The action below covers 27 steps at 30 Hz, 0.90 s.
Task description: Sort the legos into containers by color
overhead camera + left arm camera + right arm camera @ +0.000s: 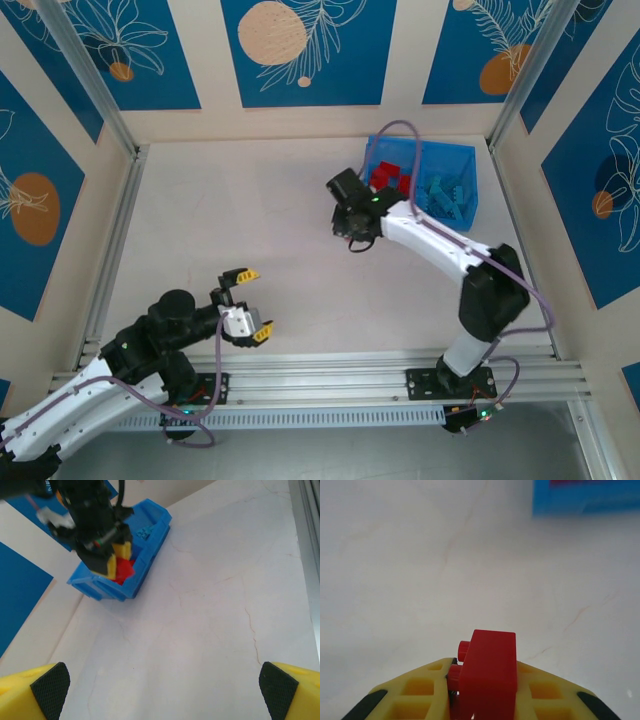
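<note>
Right wrist: right pincer (485, 702) clamped on small red plastic brick (490, 665), short of blue plastic bin (585, 500); risk of dropping outside if released early.

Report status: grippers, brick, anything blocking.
Right gripper shut on red brick, short of the bin. Left gripper open, holding nothing. Nothing seen blocking the way.
</note>
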Motion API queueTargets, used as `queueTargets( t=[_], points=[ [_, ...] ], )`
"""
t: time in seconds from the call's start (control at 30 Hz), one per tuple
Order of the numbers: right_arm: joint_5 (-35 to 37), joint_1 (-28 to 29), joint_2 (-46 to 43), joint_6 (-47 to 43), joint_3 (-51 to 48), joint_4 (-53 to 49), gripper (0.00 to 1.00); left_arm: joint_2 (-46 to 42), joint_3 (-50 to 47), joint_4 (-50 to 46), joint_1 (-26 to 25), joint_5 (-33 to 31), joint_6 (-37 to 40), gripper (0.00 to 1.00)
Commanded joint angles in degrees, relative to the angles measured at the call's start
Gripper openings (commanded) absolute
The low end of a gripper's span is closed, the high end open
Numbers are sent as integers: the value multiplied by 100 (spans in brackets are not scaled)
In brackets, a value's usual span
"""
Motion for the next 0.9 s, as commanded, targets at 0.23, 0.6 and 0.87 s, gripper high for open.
queueTargets(
  t=[0.23, 0.6, 0.87],
  points=[
    [247, -1761, 1106, -1668, 1638, 374, 21, -45, -124, 185, 255, -12, 172, 100],
    [138, -2470, 3734, -2065, 4594, -603, 25, -26, -110, 187, 497, -182, 40, 100],
    [176, -2477, 3808, -2114, 5167, -1245, 47, 744, 486, -200, 507, -2942, -2089, 100]
  ],
)
